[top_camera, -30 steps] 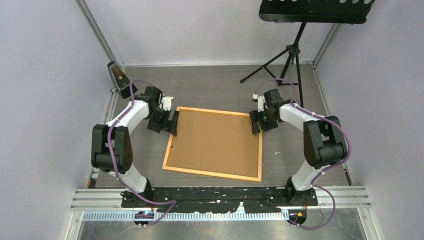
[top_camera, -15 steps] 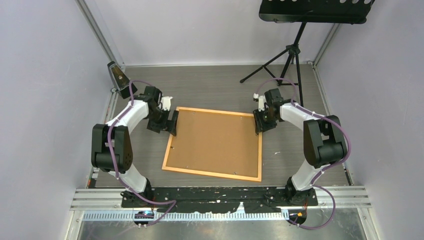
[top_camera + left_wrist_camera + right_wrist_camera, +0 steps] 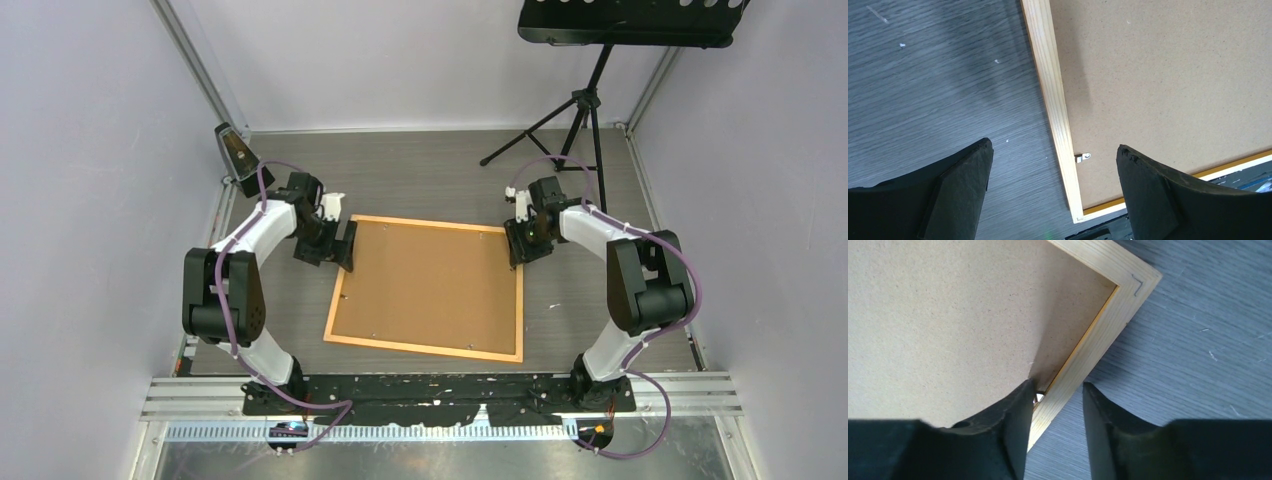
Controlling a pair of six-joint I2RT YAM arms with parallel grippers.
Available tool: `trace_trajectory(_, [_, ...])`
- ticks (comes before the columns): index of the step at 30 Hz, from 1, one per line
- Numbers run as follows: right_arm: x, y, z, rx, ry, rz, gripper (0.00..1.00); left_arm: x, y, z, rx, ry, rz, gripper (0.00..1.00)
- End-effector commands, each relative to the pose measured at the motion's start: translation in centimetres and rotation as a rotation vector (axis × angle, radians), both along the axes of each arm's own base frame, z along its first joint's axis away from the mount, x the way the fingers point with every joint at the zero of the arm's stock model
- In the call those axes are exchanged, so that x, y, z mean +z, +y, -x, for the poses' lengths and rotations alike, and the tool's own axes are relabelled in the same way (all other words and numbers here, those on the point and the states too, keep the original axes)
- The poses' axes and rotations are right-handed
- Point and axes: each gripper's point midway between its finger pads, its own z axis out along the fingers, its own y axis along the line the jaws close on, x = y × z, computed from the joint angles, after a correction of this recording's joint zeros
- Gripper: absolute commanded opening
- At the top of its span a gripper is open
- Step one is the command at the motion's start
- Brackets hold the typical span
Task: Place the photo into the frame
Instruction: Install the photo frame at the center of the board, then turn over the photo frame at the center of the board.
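Pose: wrists down | right gripper point(image 3: 1055, 387) straddling frame point(image 3: 1108, 270) | left gripper point(image 3: 1053, 147) agape

An orange frame point(image 3: 420, 347) lies flat.
A brown board point(image 3: 430, 282) sits inside it, and the left gripper point(image 3: 346, 246) and right gripper point(image 3: 516, 246) are each by a far corner.

The frame point(image 3: 420, 346) lay flat, back upward, mid-table point(image 3: 430, 170), skewed slightly: a thin pale-wood rectangle with orange edging, 1 metal tab point(image 3: 1083, 157) on its left rail, brown backing board point(image 3: 430, 285) filling it.
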Motion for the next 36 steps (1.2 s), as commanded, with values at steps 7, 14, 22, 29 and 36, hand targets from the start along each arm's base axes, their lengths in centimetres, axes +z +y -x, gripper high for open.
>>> trace_trajectory(7, [7.3, 1.3, -1.3, 0.193, -0.225, -0.043, 0.71, 2.3, -1.1, 0.6, -0.155, -0.105, 0.049, 0.94])
trace_trajectory(14, [10.1, 4.9, 4.6, 0.582, -0.288, -0.128, 0.75, 3.9, -0.4, 0.6, -0.238, -0.189, -0.017, 0.95])
trace_trajectory(22, [7.9, 9.4, 13.2, 0.977, -0.339, -0.057, 0.74, 4.7, 0.2, -1.4, -0.206, -0.215, -0.065, 0.95])
trace_trajectory(29, [5.5, 11.8, 17.4, 1.132, -0.312, -0.041, 0.73, 3.9, 0.7, -1.9, -0.197, -0.198, -0.095, 0.95])
trace_trajectory(36, [4.6, 15.2, 18.7, 1.210, -0.309, -0.008, 0.70, 3.5, 1.1, -1.9, -0.168, -0.181, -0.116, 0.94])
